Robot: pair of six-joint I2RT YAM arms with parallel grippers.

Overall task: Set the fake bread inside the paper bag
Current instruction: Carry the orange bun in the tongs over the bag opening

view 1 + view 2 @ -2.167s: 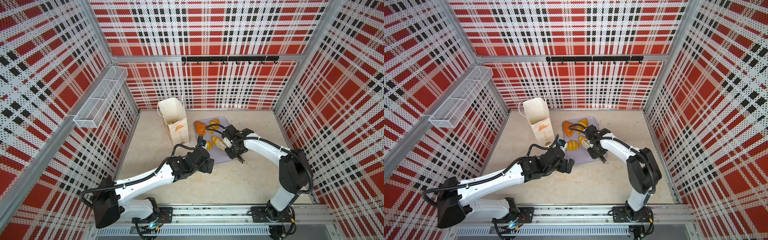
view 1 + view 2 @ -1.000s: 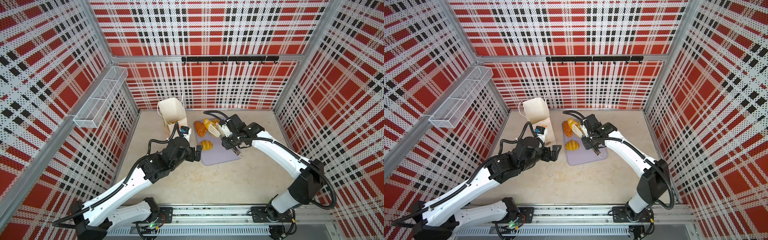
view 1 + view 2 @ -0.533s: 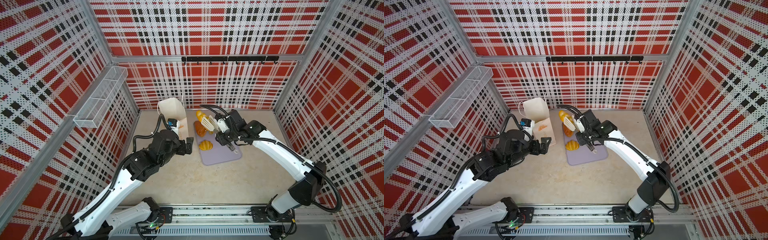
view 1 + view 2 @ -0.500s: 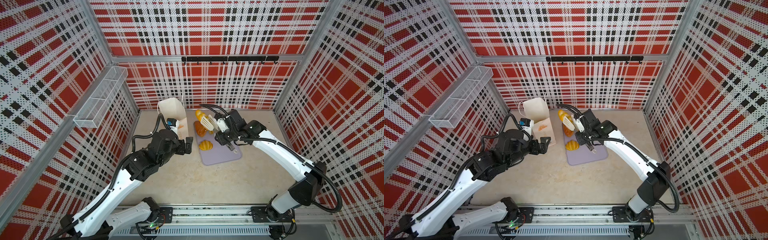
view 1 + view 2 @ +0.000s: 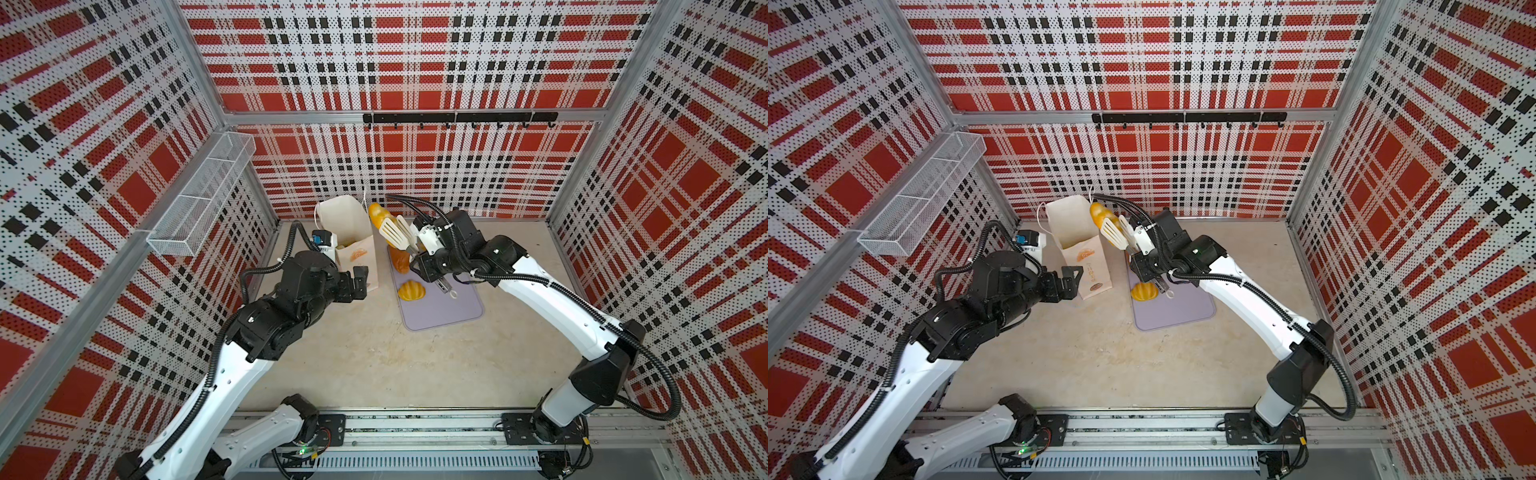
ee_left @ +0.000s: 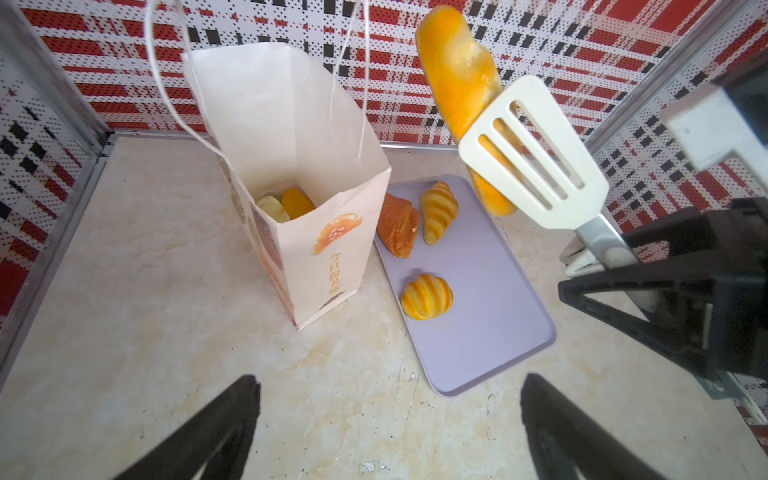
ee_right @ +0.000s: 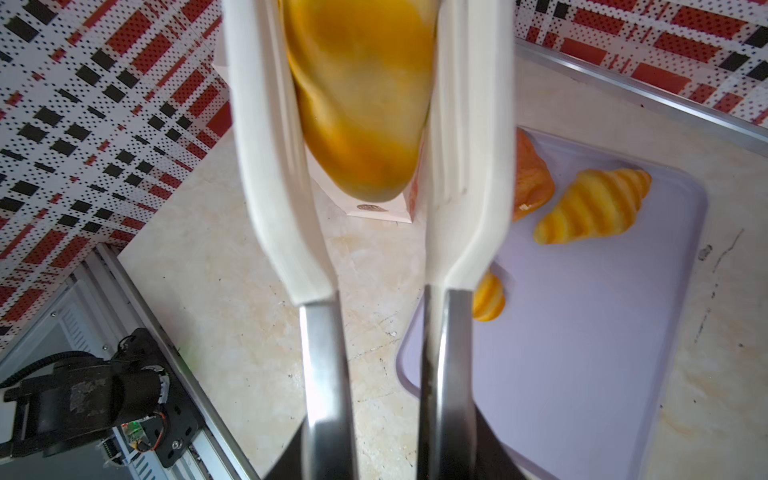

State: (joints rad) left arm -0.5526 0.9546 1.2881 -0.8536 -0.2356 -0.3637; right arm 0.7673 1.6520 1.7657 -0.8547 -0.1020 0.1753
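- Wire-mesh basket (image 5: 199,195): white, fixed high on the left wall.
- Left arm (image 5: 237,374): up from the near-left base, elbow bent, black wrist levelled rightward toward the bag's near side.
- Left gripper (image 6: 392,380): jaws spread wide, nothing between them, short of the bag, above the bare table (image 5: 374,365).
- Paper bag (image 5: 347,218): upright, far and left of centre, mouth open, cord handles raised. Two pastries (image 6: 297,202) at its bottom, one pale, one orange.
- Long roll (image 5: 376,214): golden, tilted, aloft by the bag's right rim. Over the mouth or just beside it, hard to tell.
- Tongs (image 5: 395,235): white slotted heads pinching the roll's lower half.
- Right gripper (image 5: 417,254): clamped narrow on the tongs' steel handles, raised over the tray's far end.
- Lilac tray (image 5: 449,307): flat, just right of the bag. Reddish-brown croissant (image 5: 400,259) and striped croissant (image 6: 438,212) at the far end, striped round roll (image 5: 411,290) nearer.
- Right arm (image 5: 552,299): up from the near-right base, elbow to the right, forearm stretched left and far.
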